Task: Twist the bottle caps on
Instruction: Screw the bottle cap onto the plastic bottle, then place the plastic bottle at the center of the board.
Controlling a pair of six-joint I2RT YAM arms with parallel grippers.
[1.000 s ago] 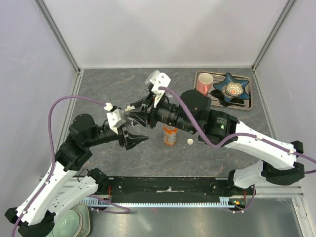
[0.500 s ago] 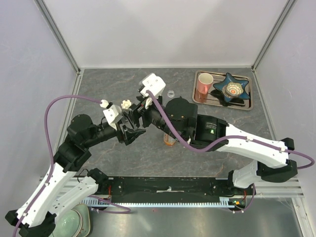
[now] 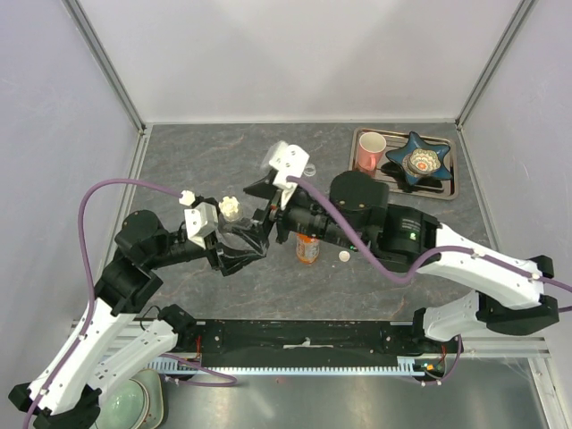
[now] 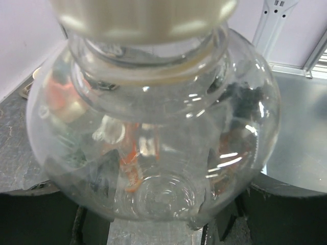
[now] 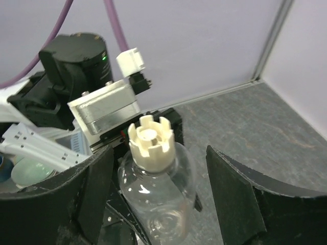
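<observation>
Left of centre, my left gripper (image 3: 234,241) clamps the clear bottle (image 5: 156,189), cap (image 5: 152,140) on its neck. My right gripper (image 5: 159,153) stands wide around that cap, not touching it. I judge we're between twists. Next I regrip it, or fetch the loose cap (image 3: 344,256) at the orange bottle's (image 3: 307,247) 3 o'clock.

"What colours are you getting?"

"I see a clear bottle (image 5: 158,194) with a cream cap (image 5: 152,139), an orange bottle (image 3: 307,249) and a loose white cap (image 3: 344,256). The table (image 3: 197,152) is mottled grey."

"Further back?"

"Pink mug (image 3: 368,152), blue star dish (image 3: 399,166). My cables (image 5: 110,10) are purple."
</observation>
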